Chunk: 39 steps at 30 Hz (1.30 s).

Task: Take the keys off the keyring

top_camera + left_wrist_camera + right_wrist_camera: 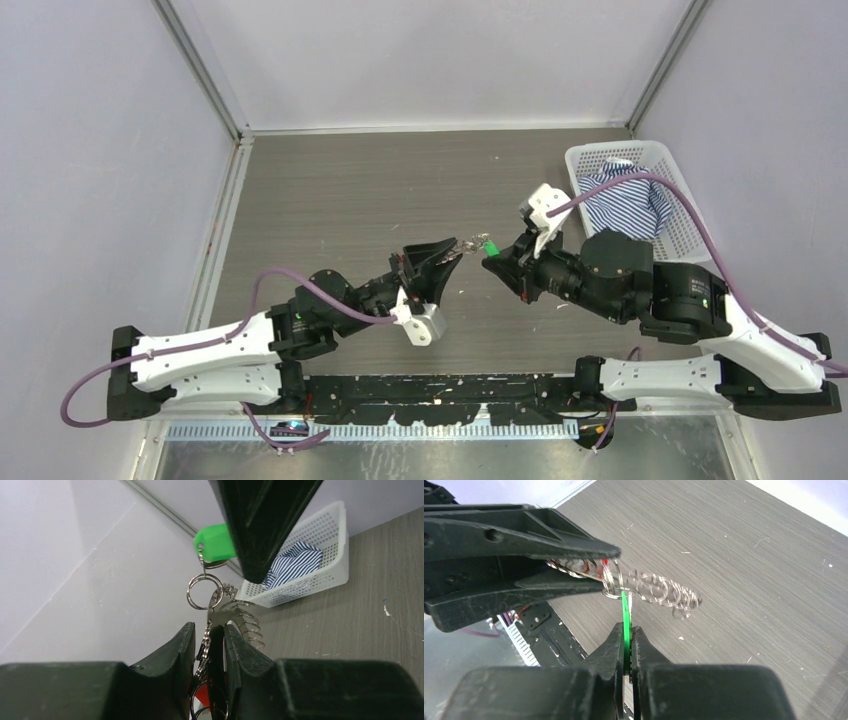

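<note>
Both grippers meet above the middle of the table. My left gripper [447, 256] is shut on the keyring bunch [209, 647], a cluster of thin silvery rings and flat metal with something red behind it. Several small silvery rings [246, 622] fan out past its fingertips, and they also show in the right wrist view [659, 590]. A small ring [204, 591] links the bunch to the green-headed key [215, 542]. My right gripper [626, 628] is shut on that green key [624, 607], edge-on between its fingers. The bunch hangs in the air between the two grippers [470, 243].
A white plastic basket [585, 160] holding a blue-and-white striped cloth [625, 200] stands at the back right. Grey walls enclose the wood-grain table [350, 190]. The black base rail [450, 395] runs along the near edge.
</note>
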Available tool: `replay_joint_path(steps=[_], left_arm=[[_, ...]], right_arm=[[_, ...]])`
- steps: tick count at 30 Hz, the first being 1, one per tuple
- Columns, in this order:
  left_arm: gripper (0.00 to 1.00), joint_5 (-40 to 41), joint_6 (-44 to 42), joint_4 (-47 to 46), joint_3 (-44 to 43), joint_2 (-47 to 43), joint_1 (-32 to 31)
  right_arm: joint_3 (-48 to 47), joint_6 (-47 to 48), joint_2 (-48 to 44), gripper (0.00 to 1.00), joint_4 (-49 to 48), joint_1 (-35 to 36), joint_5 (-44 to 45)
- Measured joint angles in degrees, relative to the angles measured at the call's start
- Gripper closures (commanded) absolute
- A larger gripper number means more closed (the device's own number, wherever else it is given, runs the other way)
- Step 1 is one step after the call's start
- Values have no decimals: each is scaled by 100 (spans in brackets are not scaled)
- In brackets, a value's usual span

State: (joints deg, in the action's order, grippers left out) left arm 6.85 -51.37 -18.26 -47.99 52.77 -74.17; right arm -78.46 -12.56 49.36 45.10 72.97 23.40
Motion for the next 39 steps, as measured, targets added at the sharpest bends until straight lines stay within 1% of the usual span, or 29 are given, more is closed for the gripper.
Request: replay_joint_path(steps=[4,7,11,13,15,21,27,37,39], left_arm=[[100,42,647,-66,133,-90,9],[100,-61,1259,98,140,-116,127],[100,-638,2026,752,15,-168,544],[100,-938,2308,1121,-162,-164,748],[100,-1191,2527,1300,-302,-166,890],[100,-1714,2852,1600,-485,-168,1012],[100,-1998,2894,1528,-485,-35,1023],[99,-2100,3060,817,-127,-151,1023],[96,-2100,3171,693,-24,-184,1023]], right_arm=[[-855,251,621,99,623,-7,-387],[-1283,372,1025,99,1025,-7,-348],[-1497,428,1320,99,1585,-7,-131],[-1537,439,1377,99,1797,-7,22],[-1672,446,1464,99,2079,-7,166],[-1969,474,1657,99,2470,-4,179],[-2221,678,1740,99,2568,4,109],[-2907,927,2011,99,2927,-2,-516],[-3021,927,2079,99,3047,-2,-664]])
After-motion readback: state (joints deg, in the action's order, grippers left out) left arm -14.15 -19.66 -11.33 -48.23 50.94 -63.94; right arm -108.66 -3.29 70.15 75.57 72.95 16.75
